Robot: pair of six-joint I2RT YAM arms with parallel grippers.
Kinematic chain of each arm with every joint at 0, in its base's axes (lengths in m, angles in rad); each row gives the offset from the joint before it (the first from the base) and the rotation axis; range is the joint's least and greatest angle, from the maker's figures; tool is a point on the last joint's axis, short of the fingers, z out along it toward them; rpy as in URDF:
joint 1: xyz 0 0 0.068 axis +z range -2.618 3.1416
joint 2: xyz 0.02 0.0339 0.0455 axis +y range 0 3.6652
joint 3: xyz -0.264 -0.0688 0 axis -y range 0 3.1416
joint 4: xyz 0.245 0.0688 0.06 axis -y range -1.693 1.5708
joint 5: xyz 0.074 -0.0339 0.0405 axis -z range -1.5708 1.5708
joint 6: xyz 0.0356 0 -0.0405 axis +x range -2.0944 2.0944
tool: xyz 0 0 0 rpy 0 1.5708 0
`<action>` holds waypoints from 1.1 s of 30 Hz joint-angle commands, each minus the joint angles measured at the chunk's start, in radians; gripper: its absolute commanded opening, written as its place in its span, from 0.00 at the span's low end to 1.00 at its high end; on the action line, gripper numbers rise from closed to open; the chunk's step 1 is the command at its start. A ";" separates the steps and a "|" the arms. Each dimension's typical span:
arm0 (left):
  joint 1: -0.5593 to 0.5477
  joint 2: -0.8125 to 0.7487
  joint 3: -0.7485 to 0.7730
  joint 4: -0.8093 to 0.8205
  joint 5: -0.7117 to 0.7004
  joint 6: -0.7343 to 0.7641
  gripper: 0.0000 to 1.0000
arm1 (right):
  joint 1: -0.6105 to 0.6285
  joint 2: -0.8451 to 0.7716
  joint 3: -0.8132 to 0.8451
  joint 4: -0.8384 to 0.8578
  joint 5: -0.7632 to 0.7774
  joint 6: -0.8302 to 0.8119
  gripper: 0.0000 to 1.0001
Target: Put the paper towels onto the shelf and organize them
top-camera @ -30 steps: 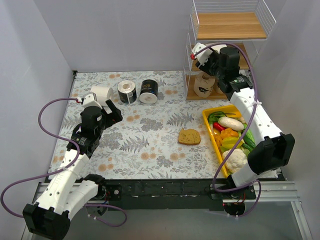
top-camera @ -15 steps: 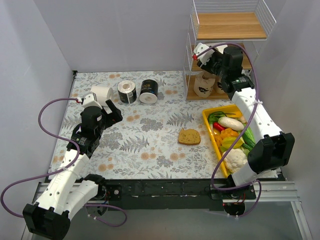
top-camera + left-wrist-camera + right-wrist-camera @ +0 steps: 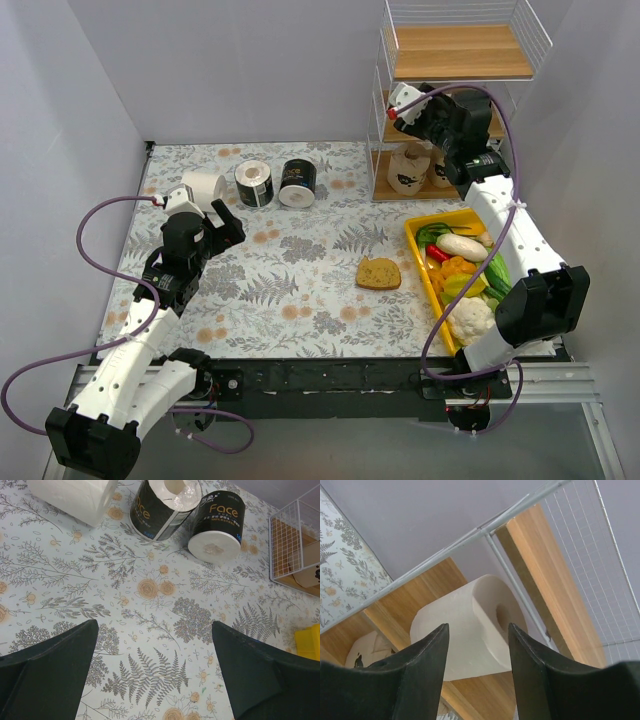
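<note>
floral tablecloth (image 3: 320,270) covers the table. right gripper (image 3: 477,628), fingers spread and empty, faces the shelf (image 3: 460,50); a white roll (image 3: 465,612) lies on its middle board just beyond the tips. left gripper (image 3: 154,626) hangs open, loose white roll (image 3: 75,495) ahead-left, first black roll (image 3: 162,510) and second black roll (image 3: 217,525) ahead.

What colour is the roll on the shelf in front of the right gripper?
The roll is plain white, unprinted; the right wrist view shows it best.
</note>
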 commanded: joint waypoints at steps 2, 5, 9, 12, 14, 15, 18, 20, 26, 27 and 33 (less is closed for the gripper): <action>-0.006 -0.010 -0.005 0.004 -0.021 0.011 0.98 | -0.005 -0.029 0.002 0.077 -0.019 -0.020 0.58; -0.007 -0.012 -0.005 0.004 -0.021 0.011 0.98 | -0.006 -0.055 -0.006 0.057 -0.032 0.006 0.57; -0.006 -0.008 -0.003 0.004 -0.020 0.009 0.98 | -0.006 -0.100 -0.075 0.111 0.019 0.095 0.51; -0.007 -0.005 -0.003 0.004 -0.016 0.008 0.98 | -0.005 -0.103 -0.113 0.142 0.114 0.164 0.45; -0.007 -0.005 -0.003 0.004 -0.015 0.009 0.98 | -0.005 -0.094 -0.127 0.166 0.173 0.190 0.45; -0.006 -0.004 -0.003 0.004 -0.015 0.009 0.98 | -0.005 -0.086 -0.125 0.171 0.191 0.218 0.45; -0.006 -0.001 -0.003 0.004 -0.016 0.009 0.98 | -0.005 -0.046 -0.104 0.171 0.229 0.243 0.45; -0.007 -0.001 -0.003 0.004 -0.018 0.011 0.98 | -0.005 -0.020 -0.089 0.171 0.254 0.253 0.45; -0.006 0.010 -0.002 0.005 -0.018 0.011 0.98 | -0.010 0.012 -0.105 0.244 0.281 0.293 0.44; -0.007 0.011 0.000 0.007 -0.018 0.011 0.98 | -0.010 0.017 -0.110 0.253 0.278 0.296 0.44; -0.007 0.018 0.000 0.007 -0.023 0.011 0.98 | -0.017 0.071 -0.087 0.296 0.280 0.304 0.43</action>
